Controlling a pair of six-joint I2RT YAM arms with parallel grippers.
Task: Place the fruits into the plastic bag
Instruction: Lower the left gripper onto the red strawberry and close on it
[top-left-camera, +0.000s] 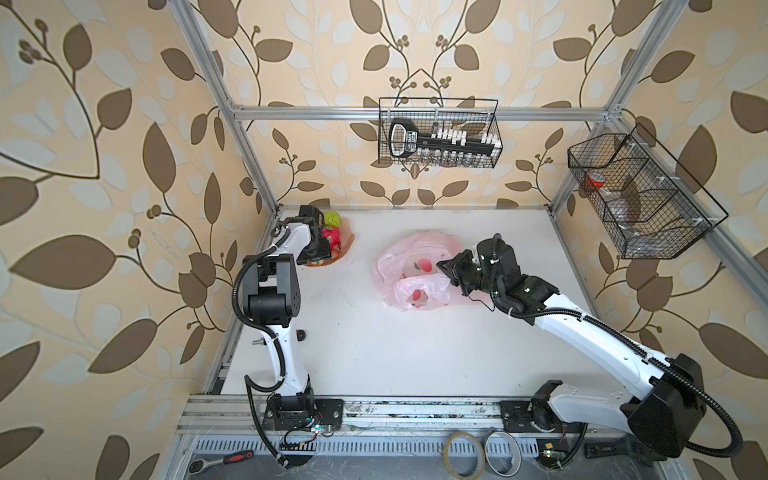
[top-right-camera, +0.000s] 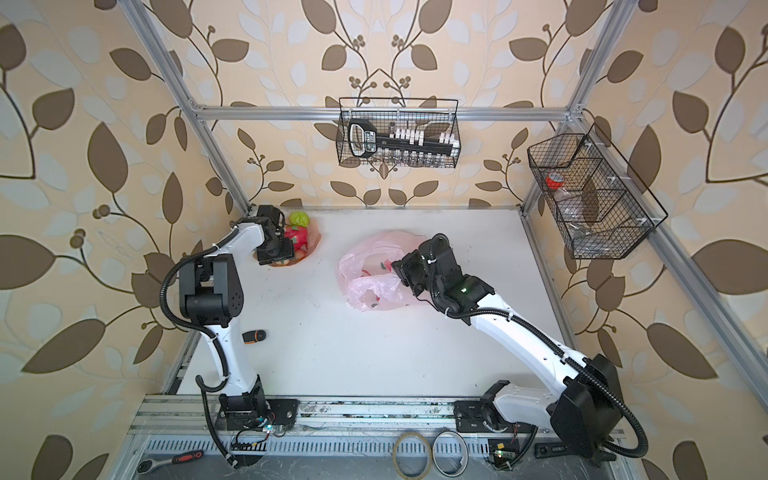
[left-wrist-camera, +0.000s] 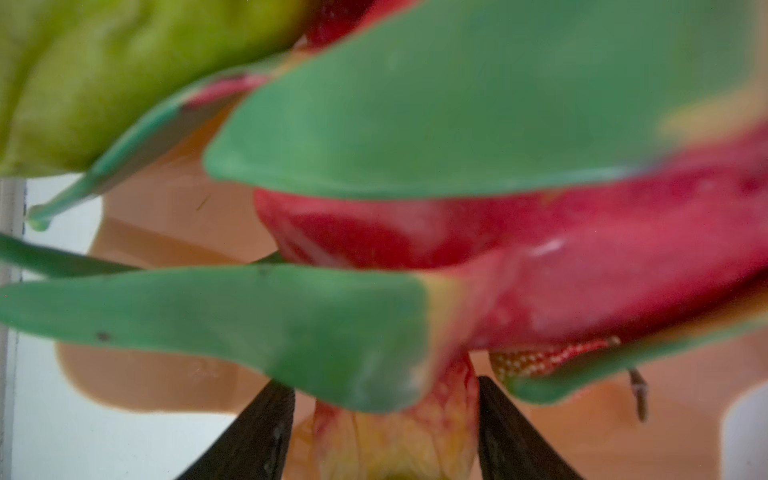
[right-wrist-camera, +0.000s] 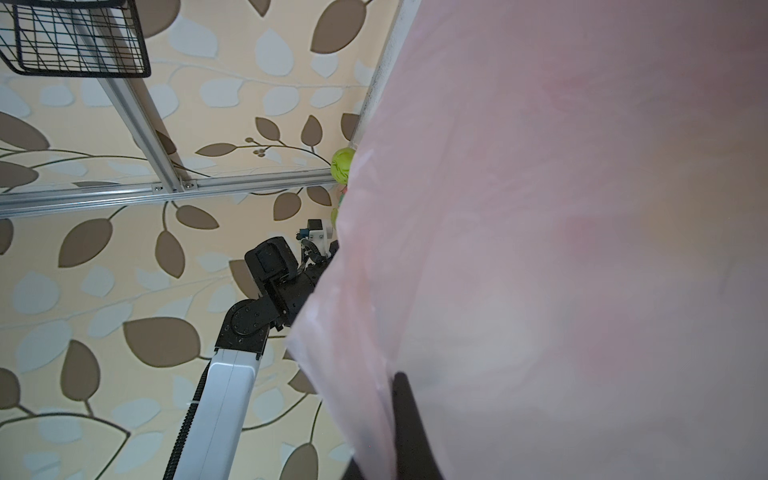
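The fruits lie piled in a peach-pink dish at the table's back left. Among them are a lumpy green fruit and the magenta dragon fruit with green scales. My left gripper hangs low over the dish, open. Its jaws straddle a small yellow-red fruit, with a gap on one side. A red dotted fruit lies under the dragon fruit. The plastic bag sits mid-table. My right gripper is shut on its edge.
Two black wire baskets hang on the back and right frame. A small black-and-orange object lies beside the left arm. Tape rolls and a ratchet tool lie in front of the table's rail.
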